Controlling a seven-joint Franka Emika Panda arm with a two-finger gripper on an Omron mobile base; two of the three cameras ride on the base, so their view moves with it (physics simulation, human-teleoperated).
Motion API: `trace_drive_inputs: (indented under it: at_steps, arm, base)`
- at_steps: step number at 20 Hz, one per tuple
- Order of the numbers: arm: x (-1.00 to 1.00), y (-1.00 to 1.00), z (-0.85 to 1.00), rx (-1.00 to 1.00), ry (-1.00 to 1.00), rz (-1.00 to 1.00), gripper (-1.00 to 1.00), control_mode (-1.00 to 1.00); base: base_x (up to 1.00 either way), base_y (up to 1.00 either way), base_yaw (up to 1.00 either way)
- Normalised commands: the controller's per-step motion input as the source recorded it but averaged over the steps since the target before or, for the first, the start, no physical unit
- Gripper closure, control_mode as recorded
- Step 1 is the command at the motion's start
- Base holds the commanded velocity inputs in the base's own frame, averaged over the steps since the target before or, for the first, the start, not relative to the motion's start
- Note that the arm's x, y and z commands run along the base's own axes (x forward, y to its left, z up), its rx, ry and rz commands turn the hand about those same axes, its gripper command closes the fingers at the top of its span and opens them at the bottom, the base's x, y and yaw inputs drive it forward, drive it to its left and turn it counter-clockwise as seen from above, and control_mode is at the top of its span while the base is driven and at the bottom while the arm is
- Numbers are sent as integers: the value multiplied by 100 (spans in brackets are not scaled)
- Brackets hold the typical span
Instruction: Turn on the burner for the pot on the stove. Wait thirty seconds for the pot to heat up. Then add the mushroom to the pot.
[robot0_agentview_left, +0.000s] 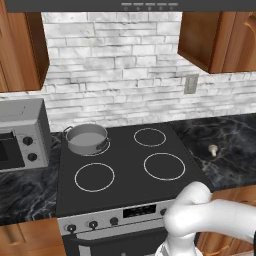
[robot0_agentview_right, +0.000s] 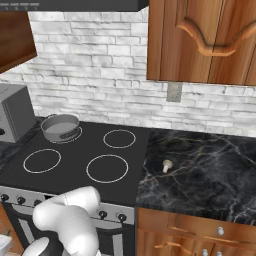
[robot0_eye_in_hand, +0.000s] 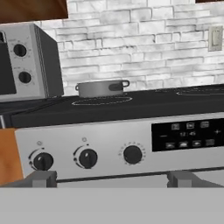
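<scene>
The grey steel pot (robot0_agentview_left: 87, 138) (robot0_agentview_right: 60, 127) (robot0_eye_in_hand: 101, 88) stands on the back-left burner (robot0_agentview_left: 103, 148) of the black stove (robot0_agentview_left: 127, 172). The burner ring peeks out around the pot's base. To the right of the cooktop, the tiny beige mushroom (robot0_agentview_left: 213, 149) (robot0_agentview_right: 167, 165) lies on the dark marble counter. My gripper (robot0_eye_in_hand: 113, 179) hangs low in front of the stove's silver front panel (robot0_eye_in_hand: 109, 131), facing its three left knobs. Its fingers (robot0_eye_in_hand: 41, 178) stand wide apart, open and empty, a short way from the middle knob (robot0_eye_in_hand: 87, 158).
A grey box oven (robot0_agentview_left: 22, 135) (robot0_eye_in_hand: 26, 61) stands left of the stove. The dark display (robot0_eye_in_hand: 188, 133) sits right of the knobs. Wooden cabinets hang above both sides, and drawers (robot0_agentview_right: 200, 235) sit under the counter.
</scene>
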Motion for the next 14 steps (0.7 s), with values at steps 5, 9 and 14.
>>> trace_drive_inputs:
  at_steps: [5, 9, 14]
  arm:
    - [32, 2, -17, -1, -9, 0, -100, -100]
    - [31, 13, -3, -2, -4, 0, -100, -100]
    - [21, 27, -2, -2, 0, 0, -100, -100]
  base:
    - [0, 0, 0]
    - [0, 0, 0]
    - [0, 0, 0]
